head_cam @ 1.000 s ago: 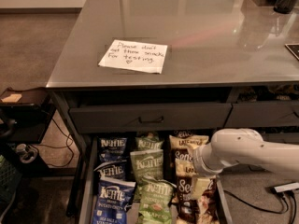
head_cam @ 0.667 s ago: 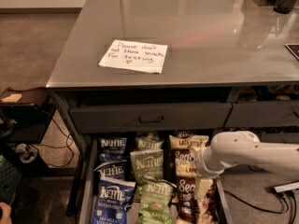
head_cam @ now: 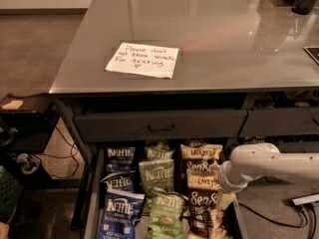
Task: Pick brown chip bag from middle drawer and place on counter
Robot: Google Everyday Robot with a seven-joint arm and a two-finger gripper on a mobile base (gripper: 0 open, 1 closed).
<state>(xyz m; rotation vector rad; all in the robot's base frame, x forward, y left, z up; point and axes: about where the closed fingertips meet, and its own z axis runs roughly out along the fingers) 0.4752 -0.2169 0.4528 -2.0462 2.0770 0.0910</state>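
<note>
The tool (head_cam: 224, 197) hangs low at the middle drawer's (head_cam: 91, 208) right side, just beside a brown chip bag (head_cam: 202, 202); whether it grips anything cannot be told.

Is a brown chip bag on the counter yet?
No. The brown chip bags lie in the open middle drawer, end effector low at their right edge; the counter shows a paper note, no bag.
</note>
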